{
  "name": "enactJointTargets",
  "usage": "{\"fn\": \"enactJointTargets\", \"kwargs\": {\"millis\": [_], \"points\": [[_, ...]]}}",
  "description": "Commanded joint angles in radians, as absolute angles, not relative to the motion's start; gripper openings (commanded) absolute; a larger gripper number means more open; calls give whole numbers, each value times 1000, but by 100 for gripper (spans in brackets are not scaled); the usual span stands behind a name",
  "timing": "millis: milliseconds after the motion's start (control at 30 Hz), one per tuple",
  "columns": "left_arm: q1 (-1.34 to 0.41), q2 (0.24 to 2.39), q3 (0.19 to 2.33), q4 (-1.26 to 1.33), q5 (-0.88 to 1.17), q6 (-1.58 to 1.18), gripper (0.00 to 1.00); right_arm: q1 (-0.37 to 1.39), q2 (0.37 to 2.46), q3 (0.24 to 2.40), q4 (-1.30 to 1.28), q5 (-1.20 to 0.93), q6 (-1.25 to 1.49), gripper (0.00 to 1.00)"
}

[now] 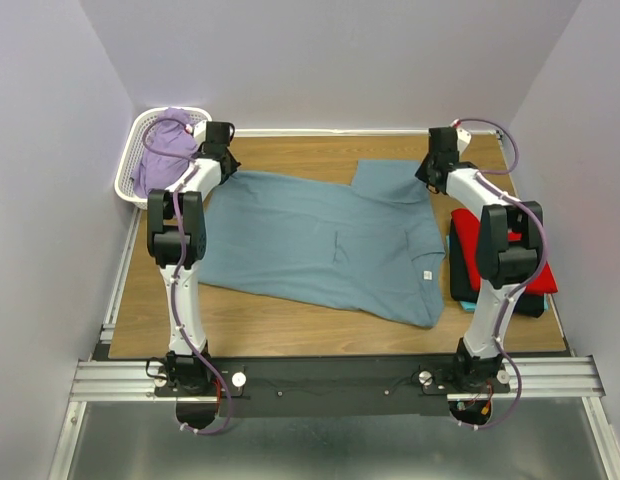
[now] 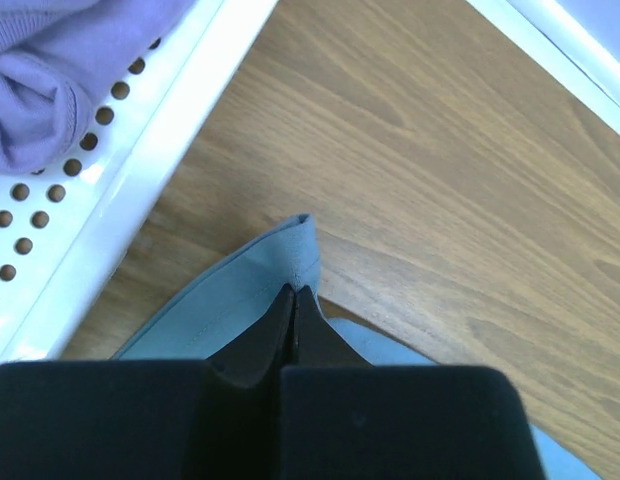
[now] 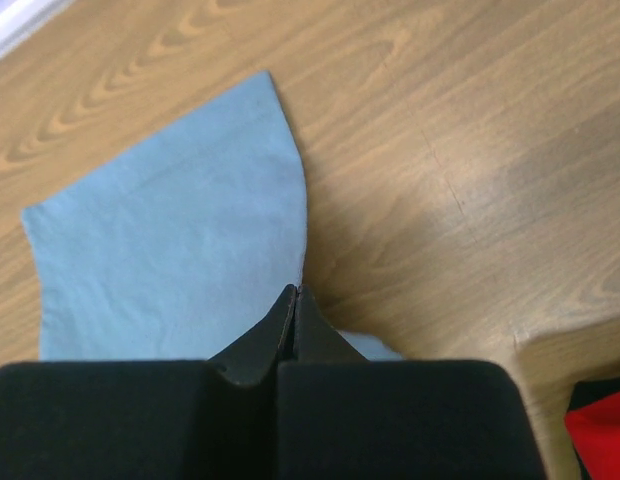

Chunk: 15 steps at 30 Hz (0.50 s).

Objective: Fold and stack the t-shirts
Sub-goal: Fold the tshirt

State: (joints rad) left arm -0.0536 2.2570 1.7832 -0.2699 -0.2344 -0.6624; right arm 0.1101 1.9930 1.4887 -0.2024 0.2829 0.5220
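Pinching blue shirt (image 1: 320, 245) at far-left corner with left gripper (image 2: 293, 296), fingers together on cloth, just beside basket (image 2: 140, 170). Clamping sleeve edge with right gripper (image 3: 295, 294), fingers pressed together on fabric. Holding shirt spread flat across table (image 1: 290, 330). Showing red shirt (image 1: 464, 255) folded at table's right edge.

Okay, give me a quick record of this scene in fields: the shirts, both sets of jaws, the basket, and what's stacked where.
shirt in work: blue-grey t-shirt, spread out on the table, unfolded
left jaws: shut on its far left corner, beside the basket
right jaws: shut on the edge of its far right sleeve
stack: folded red shirt at the table's right side, turquoise cloth peeking out under it
basket contents: purple cloth
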Motion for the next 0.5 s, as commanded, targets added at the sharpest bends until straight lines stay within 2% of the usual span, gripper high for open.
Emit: {"fn": "enactJointTargets", "kwargs": {"millis": [0,467], "points": [[-43,2200,1743,-241,-207,-657,0,103,1944,1439,-207,261,517,1],[-28,2106,1671,-219,-206,-664,0,101,1694,1258,-195,227,558,0]]}}
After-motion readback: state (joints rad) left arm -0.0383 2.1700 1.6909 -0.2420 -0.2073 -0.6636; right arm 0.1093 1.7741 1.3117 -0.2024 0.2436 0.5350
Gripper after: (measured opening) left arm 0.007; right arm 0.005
